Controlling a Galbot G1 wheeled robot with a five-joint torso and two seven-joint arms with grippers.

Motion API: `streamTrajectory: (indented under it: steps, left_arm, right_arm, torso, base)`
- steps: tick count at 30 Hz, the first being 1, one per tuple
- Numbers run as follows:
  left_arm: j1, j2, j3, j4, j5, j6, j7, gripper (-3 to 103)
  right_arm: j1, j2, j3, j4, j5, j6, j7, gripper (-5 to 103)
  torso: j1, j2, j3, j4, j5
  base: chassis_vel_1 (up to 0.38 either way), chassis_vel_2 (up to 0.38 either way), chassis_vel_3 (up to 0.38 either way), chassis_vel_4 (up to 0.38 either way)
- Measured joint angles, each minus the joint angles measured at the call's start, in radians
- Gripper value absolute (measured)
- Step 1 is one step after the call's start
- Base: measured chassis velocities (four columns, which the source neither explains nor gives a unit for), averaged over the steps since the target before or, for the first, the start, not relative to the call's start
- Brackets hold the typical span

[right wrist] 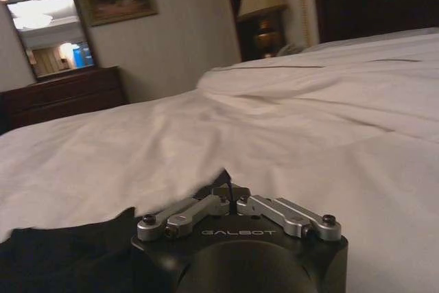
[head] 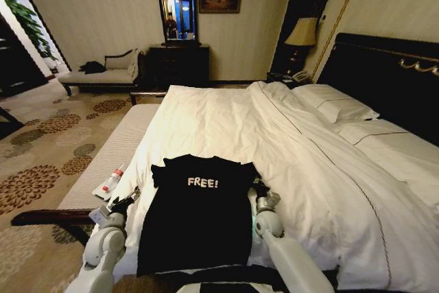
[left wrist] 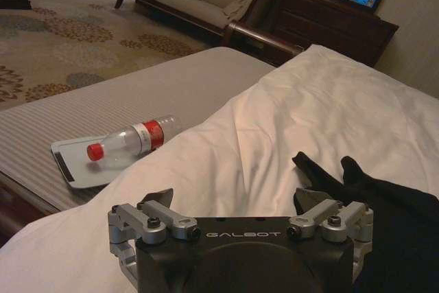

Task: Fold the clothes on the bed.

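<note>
The T-shirt [head: 195, 221] is matt black cloth with white printed lettering, its near sleeve edge bunched by the right gripper [right wrist: 230, 192]. The bed [head: 226, 121] wears smooth white cotton-like sheets, softly creased ahead of both grippers. The left gripper [left wrist: 236, 200] has brushed metal finger links on a matt black plastic body. Beyond its outer side lies a clear glossy plastic bottle [left wrist: 130, 141] with a red cap, on a striped woven bench [left wrist: 103, 104].

My head camera looks down over bed [head: 274, 128] from one long side. My wrist cameras sit low above duvet, facing far wall; all share T-shirt [head: 195, 217].
</note>
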Motion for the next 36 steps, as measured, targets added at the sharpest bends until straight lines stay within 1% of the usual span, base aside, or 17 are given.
streamTrajectory:
  steps: [6, 14, 17, 19, 21, 22, 23, 25, 26, 28, 29, 30, 31, 33, 34, 36]
  left_arm:
    - [0.004, -0.001, -0.001, -0.011, -0.001, -0.001, 0.000, 100]
    - [0.015, -0.002, -0.006, -0.024, -0.003, -0.005, 0.000, 100]
    - [0.021, 0.001, -0.014, -0.027, -0.006, -0.008, 0.001, 100]
    - [0.022, 0.002, -0.016, -0.027, -0.007, -0.009, 0.001, 100]
    - [0.023, 0.004, -0.020, -0.027, -0.010, -0.011, 0.001, 100]
    - [0.024, 0.006, -0.023, -0.027, -0.012, -0.011, 0.001, 100]
    - [0.024, 0.006, -0.023, -0.027, -0.012, -0.011, 0.001, 100]
    - [0.023, 0.008, -0.023, -0.026, -0.014, -0.011, 0.001, 100]
    - [0.023, 0.008, -0.023, -0.026, -0.014, -0.011, 0.001, 100]
    - [0.024, 0.009, -0.022, -0.026, -0.018, -0.011, 0.001, 100]
    - [0.024, 0.009, -0.022, -0.026, -0.018, -0.011, 0.001, 100]
    - [0.027, 0.010, -0.020, -0.031, -0.032, -0.005, 0.001, 100]
    - [0.028, 0.010, -0.020, -0.034, -0.039, -0.002, 0.001, 100]
    - [0.030, 0.007, -0.017, -0.062, -0.088, 0.021, -0.006, 100]
    - [0.030, 0.007, -0.017, -0.062, -0.088, 0.021, -0.006, 100]
    - [0.031, 0.003, -0.012, -0.077, -0.099, 0.030, -0.008, 100]
  right_arm:
    - [-0.042, 0.027, 0.051, 0.009, -0.008, 0.011, 0.023, 0]
    - [-0.107, 0.062, 0.051, 0.020, -0.057, 0.025, 0.044, -1]
    - [-0.121, 0.069, 0.048, 0.029, -0.062, 0.023, 0.066, 15]
    - [-0.125, 0.070, 0.050, 0.035, -0.061, 0.020, 0.076, 15]
    - [-0.130, 0.073, 0.056, 0.047, -0.056, 0.009, 0.101, 25]
    - [-0.132, 0.076, 0.064, 0.067, -0.039, -0.011, 0.142, 31]
    - [-0.132, 0.076, 0.064, 0.067, -0.039, -0.011, 0.142, 31]
    - [-0.143, 0.077, 0.078, 0.117, 0.005, -0.038, 0.190, 41]
    - [-0.151, 0.076, 0.080, 0.139, 0.021, -0.045, 0.200, 41]
    - [-0.203, 0.070, 0.079, 0.237, 0.106, -0.084, 0.238, 52]
    - [-0.203, 0.070, 0.079, 0.237, 0.106, -0.084, 0.238, 52]
    - [-0.238, 0.067, 0.070, 0.283, 0.144, -0.108, 0.253, 58]
    - [-0.250, 0.067, 0.065, 0.297, 0.153, -0.116, 0.257, 58]
    - [-0.320, 0.068, 0.026, 0.363, 0.174, -0.164, 0.272, 69]
    - [-0.320, 0.068, 0.026, 0.363, 0.174, -0.164, 0.272, 69]
    - [-0.347, 0.073, 0.005, 0.389, 0.194, -0.185, 0.280, 80]
  torso:
    - [0.000, 0.000, 0.000, 0.0000, 0.0000]
    - [0.000, 0.000, 0.000, -0.0002, -0.0001]
    - [0.000, 0.000, 0.000, -0.0002, -0.0001]
    - [0.000, 0.000, 0.000, -0.0001, -0.0002]
    - [0.000, 0.000, 0.000, -0.0001, -0.0002]
    - [0.000, 0.000, 0.000, -0.0001, -0.0002]
    - [0.000, 0.000, 0.000, -0.0001, -0.0002]
    - [0.000, 0.000, 0.000, 0.0001, -0.0001]
    - [0.000, 0.000, 0.000, 0.0001, -0.0002]
    - [0.000, 0.000, 0.000, -0.0001, -0.0002]
    - [0.000, 0.000, 0.000, -0.0001, -0.0002]
    - [0.000, 0.000, 0.000, -0.0002, -0.0003]
    - [0.000, 0.000, 0.000, -0.0002, -0.0003]
    - [0.000, 0.000, 0.000, -0.0003, -0.0001]
    - [0.000, 0.000, 0.000, -0.0003, -0.0001]
    - [0.000, 0.000, 0.000, -0.0003, -0.0001]
  base:
    - [0.000, 0.000, 0.000, 0.000]
    - [0.000, 0.000, 0.000, 0.000]
    - [0.000, 0.000, 0.000, 0.000]
    - [0.000, 0.000, 0.000, 0.000]
    - [0.000, 0.000, 0.000, 0.000]
    - [0.000, 0.000, 0.000, 0.000]
    - [0.000, 0.000, 0.000, 0.000]
    - [0.000, 0.000, 0.000, 0.000]
    - [0.000, 0.000, 0.000, 0.000]
    - [0.000, 0.000, 0.000, 0.000]
    - [0.000, 0.000, 0.000, 0.000]
    - [0.000, 0.000, 0.000, 0.000]
    - [0.000, 0.000, 0.000, 0.000]
    - [0.000, 0.000, 0.000, 0.000]
    - [0.000, 0.000, 0.000, 0.000]
    - [0.000, 0.000, 0.000, 0.000]
